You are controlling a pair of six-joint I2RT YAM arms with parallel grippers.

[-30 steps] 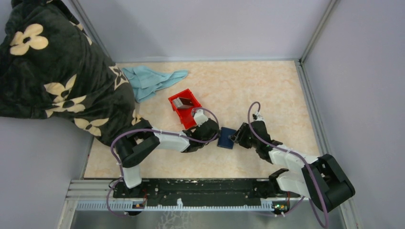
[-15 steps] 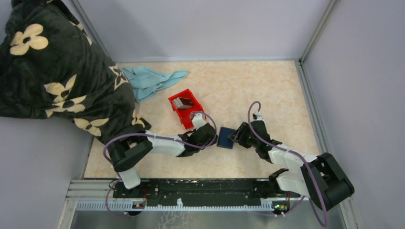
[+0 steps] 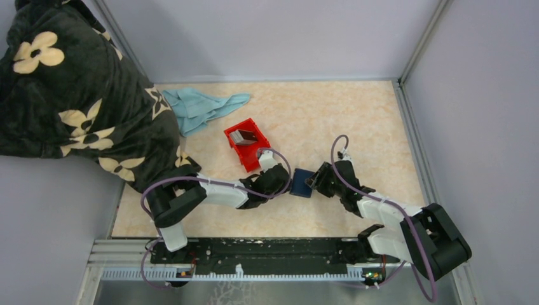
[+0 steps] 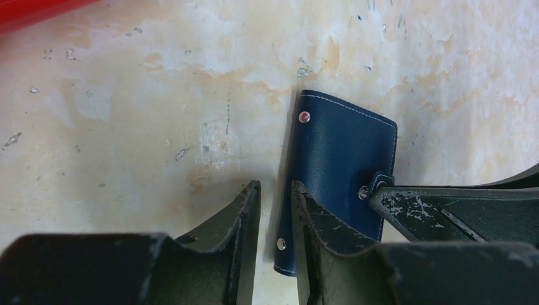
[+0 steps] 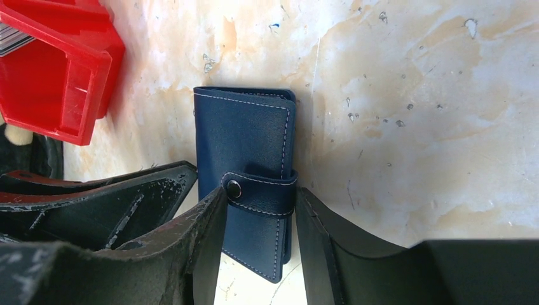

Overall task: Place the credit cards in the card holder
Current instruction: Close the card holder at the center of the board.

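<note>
The card holder (image 3: 300, 183), a shut navy wallet, lies flat on the table between my two grippers. My left gripper (image 3: 286, 183) is at its left edge. In the left wrist view its jaws (image 4: 275, 185) stand narrowly apart over that edge of the card holder (image 4: 343, 146), with bare table showing through the gap. My right gripper (image 5: 260, 194) is open and straddles the snap tab (image 5: 264, 190), with a finger close against each side. The credit cards (image 3: 243, 135) lie stacked inside the red bin (image 3: 249, 155).
The red bin stands just behind my left gripper, and its corner (image 5: 57, 82) shows in the right wrist view. A light blue cloth (image 3: 200, 108) lies at the back left. A dark flowered blanket (image 3: 70, 89) covers the left side. Walls bound the back and right.
My left arm's elbow has shifted slightly left and its gripper has stayed at the card holder's left edge. Both grippers have widened a little. The card holder has barely moved.
</note>
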